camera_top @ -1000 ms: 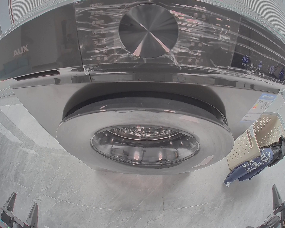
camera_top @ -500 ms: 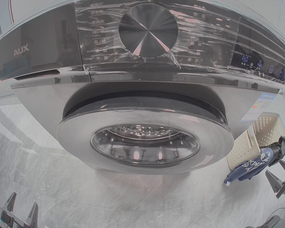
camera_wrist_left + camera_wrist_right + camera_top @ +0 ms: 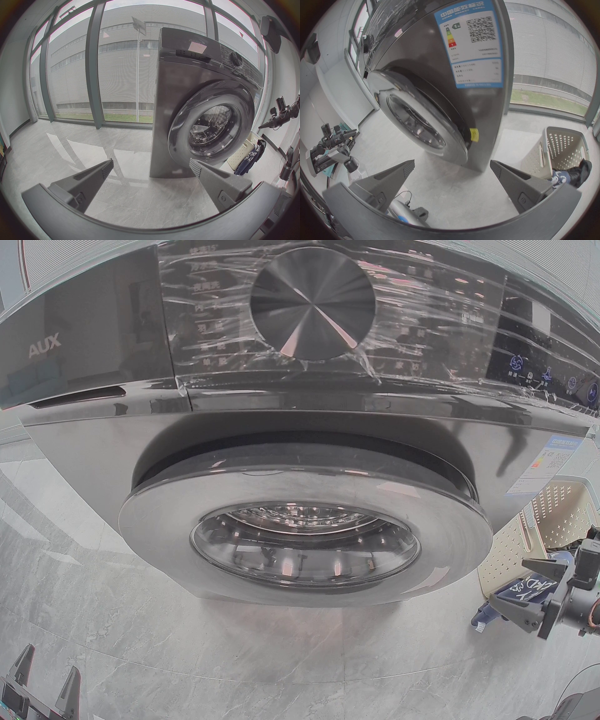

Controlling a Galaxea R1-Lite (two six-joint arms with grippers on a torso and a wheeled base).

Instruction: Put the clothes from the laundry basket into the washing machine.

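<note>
Right now your right jaws hover spread, holding nothing; the blue garment (image 3: pixel 530 585) hangs over the laundry basket (image 3: pixel 509 546) rim beyond them, beside the shut washing machine (image 3: pixel 300 490). Your left jaws sit spread, well apart.

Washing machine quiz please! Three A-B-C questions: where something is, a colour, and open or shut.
1. Where is the laundry basket relative to the washing machine?
A. On top of it
B. On the floor at its right
C. Inside it
2. What colour is the garment hanging over the basket's rim?
A. Red
B. Yellow
C. Dark blue
3. How is the machine's door?
A. Shut
B. Wide open
C. Taken off
Answers: 1 B, it stands on the floor beside the machine; 2 C, the cloth is dark blue; 3 A, the door sits flush against the front.
</note>
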